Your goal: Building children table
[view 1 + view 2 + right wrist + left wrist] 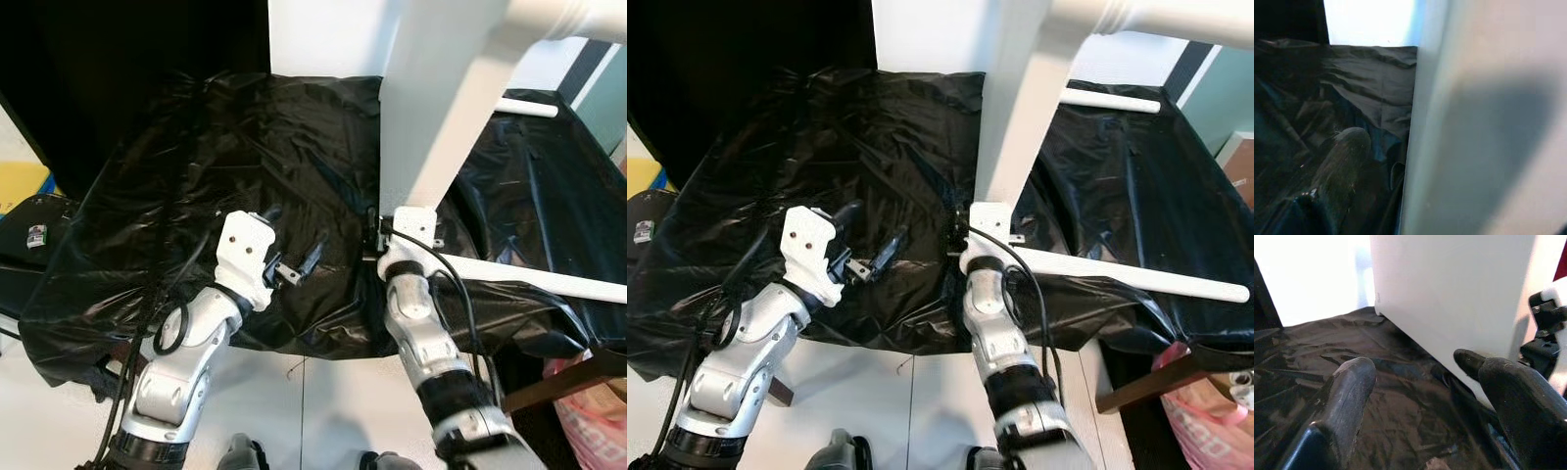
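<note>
A tall white table panel (431, 117) stands on end on a surface covered with a black plastic sheet (245, 147), with a white leg (568, 20) joined near its top. My right gripper (384, 235) is at the panel's lower corner and open. One of its fingers (1344, 161) lies beside the panel's edge (1420, 122) with a gap, and the other is hidden behind the panel. My left gripper (294, 235) hovers open over the sheet, left of the panel, holding nothing. A white leg (529, 277) joined to the panel's lower corner reaches over the sheet to the right.
Another white rod (524, 108) lies at the back right. A pink bag (593, 411) and a wooden bar (558, 377) sit low on the right. A dark device (34, 235) and a yellow mat (20, 181) are on the left. White floor lies in front.
</note>
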Motion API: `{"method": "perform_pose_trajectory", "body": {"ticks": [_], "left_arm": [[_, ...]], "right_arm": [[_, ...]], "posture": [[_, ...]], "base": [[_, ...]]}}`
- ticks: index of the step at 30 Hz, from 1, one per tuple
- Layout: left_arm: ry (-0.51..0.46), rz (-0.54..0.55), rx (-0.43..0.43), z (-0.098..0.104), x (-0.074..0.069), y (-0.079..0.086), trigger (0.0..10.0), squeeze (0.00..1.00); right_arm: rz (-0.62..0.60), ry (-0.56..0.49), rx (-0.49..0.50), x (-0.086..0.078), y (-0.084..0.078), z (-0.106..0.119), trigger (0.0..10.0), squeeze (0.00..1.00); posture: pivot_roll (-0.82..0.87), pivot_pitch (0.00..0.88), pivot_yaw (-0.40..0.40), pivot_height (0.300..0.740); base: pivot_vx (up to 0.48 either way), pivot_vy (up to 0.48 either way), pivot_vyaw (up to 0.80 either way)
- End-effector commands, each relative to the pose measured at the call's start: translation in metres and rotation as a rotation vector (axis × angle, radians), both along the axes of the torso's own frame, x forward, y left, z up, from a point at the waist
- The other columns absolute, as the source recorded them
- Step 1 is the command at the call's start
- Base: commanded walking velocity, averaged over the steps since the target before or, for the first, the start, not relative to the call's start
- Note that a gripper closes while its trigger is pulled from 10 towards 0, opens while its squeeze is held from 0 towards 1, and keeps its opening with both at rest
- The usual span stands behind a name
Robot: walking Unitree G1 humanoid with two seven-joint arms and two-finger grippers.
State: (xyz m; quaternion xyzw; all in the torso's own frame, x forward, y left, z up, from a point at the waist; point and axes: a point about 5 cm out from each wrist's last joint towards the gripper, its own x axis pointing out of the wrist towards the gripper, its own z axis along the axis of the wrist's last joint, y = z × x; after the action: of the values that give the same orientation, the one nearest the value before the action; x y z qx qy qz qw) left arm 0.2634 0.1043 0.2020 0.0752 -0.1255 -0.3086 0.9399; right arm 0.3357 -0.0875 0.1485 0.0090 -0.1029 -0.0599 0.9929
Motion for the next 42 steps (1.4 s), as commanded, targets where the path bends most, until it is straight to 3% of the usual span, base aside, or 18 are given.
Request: {"method": "perform_pose_trajectory", "body": {"ticks": [1, 9, 10, 12, 13, 23, 28, 29, 31, 33, 34, 35, 36, 37, 38, 41, 42], "left_arm": [[-0.001, -0.031, 0.009, -0.001, -0.001, -0.003, 10.0, 0.0], [0.0, -0.025, -0.001, -0.002, -0.001, -0.006, 10.0, 0.0], [-0.003, -0.007, 0.0, -0.001, 0.001, -0.002, 10.0, 0.0], [-0.01, 0.015, 0.001, 0.0, 0.003, 0.004, 10.0, 0.0], [-0.013, 0.021, 0.0, 0.001, 0.004, 0.005, 10.0, 0.0], [-0.074, 0.139, 0.016, 0.014, 0.009, 0.037, 10.0, 0.0], [-0.088, 0.16, 0.02, 0.017, 0.008, 0.042, 10.0, 0.0], [-0.091, 0.165, 0.015, 0.017, 0.007, 0.043, 10.0, 0.0], [-0.092, 0.166, 0.015, 0.017, 0.007, 0.042, 10.0, 0.0], [-0.095, 0.166, 0.01, 0.017, 0.006, 0.041, 10.0, 0.0], [-0.097, 0.167, 0.011, 0.017, 0.006, 0.041, 10.0, 0.0], [-0.1, 0.169, 0.01, 0.018, 0.005, 0.042, 10.0, 0.0], [-0.101, 0.171, 0.011, 0.018, 0.005, 0.042, 10.0, 0.0], [-0.102, 0.173, 0.01, 0.018, 0.004, 0.042, 10.0, 0.0], [-0.102, 0.174, 0.01, 0.018, 0.004, 0.042, 10.0, 0.0], [-0.098, 0.178, 0.006, 0.016, 0.001, 0.041, 10.0, 0.0], [-0.094, 0.171, 0.002, 0.015, 0.0, 0.039, 10.0, 0.0]], "right_arm": [[-0.016, 0.004, 0.019, 0.001, -0.002, -0.003, 10.0, 0.0], [-0.029, -0.012, 0.038, 0.016, -0.002, 0.0, 10.0, 0.0], [-0.005, -0.005, 0.046, 0.02, -0.001, 0.002, 4.4, 0.0], [0.039, -0.005, 0.046, 0.023, 0.003, 0.003, 0.6, 0.0], [0.081, 0.002, 0.051, 0.023, 0.008, 0.002, 0.0, 0.0], [0.495, -0.054, 0.062, -0.01, 0.07, -0.002, 0.0, 0.0], [0.61, -0.06, 0.072, -0.02, 0.095, 0.0, 0.0, 0.0], [0.639, -0.046, 0.078, -0.02, 0.107, 0.001, 0.0, 0.0], [0.641, -0.04, 0.076, -0.02, 0.111, 0.002, 0.0, 0.0], [0.665, -0.023, 0.092, -0.02, 0.128, 0.007, 0.0, 0.0], [0.671, -0.018, 0.099, -0.021, 0.13, 0.007, 0.5, 0.0], [0.673, -0.013, 0.102, -0.021, 0.131, 0.006, 9.1, 0.0], [0.674, -0.003, 0.104, -0.022, 0.131, 0.005, 10.0, 0.0], [0.675, 0.002, 0.105, -0.022, 0.13, 0.003, 10.0, 0.68], [0.677, 0.004, 0.105, -0.022, 0.13, 0.002, 10.0, 1.0], [0.672, -0.008, 0.121, -0.019, 0.12, 0.002, 10.0, 1.0], [0.702, 0.003, 0.136, -0.017, 0.111, 0.001, 10.0, 0.01]], "posture": [[0.09, 0.114, -0.046, 0.74], [0.09, 0.126, -0.052, 0.74], [0.09, 0.125, -0.054, 0.74], [0.09, 0.124, -0.055, 0.74], [0.09, 0.124, -0.055, 0.74], [0.11, 0.108, -0.084, 0.74], [0.12, 0.1, -0.099, 0.74], [0.13, 0.094, -0.109, 0.74], [0.13, 0.094, -0.109, 0.74], [0.14, 0.086, -0.12, 0.74], [0.15, 0.083, -0.127, 0.74], [0.16, 0.083, -0.13, 0.74], [0.16, 0.082, -0.133, 0.74], [0.17, 0.082, -0.135, 0.74], [0.17, 0.083, -0.136, 0.74], [0.17, 0.083, -0.141, 0.74], [0.17, 0.086, -0.14, 0.74]], "base": [[0.0, 0.0, 0.0], [0.0, 0.0, 0.0], [0.0, 0.0, 0.0], [0.0, 0.0, 0.0], [0.0, 0.0, 0.0], [0.0, 0.0, 0.0], [0.0, 0.0, 0.0], [0.0, 0.0, 0.0], [0.0, 0.0, 0.0], [0.0, 0.0, 0.0], [0.0, 0.0, 0.0], [0.0, 0.0, 0.0], [0.0, 0.0, 0.0], [0.0, 0.0, 0.0], [0.0, 0.0, 0.0], [0.0, 0.0, 0.0], [0.0, 0.0, 0.0]]}}
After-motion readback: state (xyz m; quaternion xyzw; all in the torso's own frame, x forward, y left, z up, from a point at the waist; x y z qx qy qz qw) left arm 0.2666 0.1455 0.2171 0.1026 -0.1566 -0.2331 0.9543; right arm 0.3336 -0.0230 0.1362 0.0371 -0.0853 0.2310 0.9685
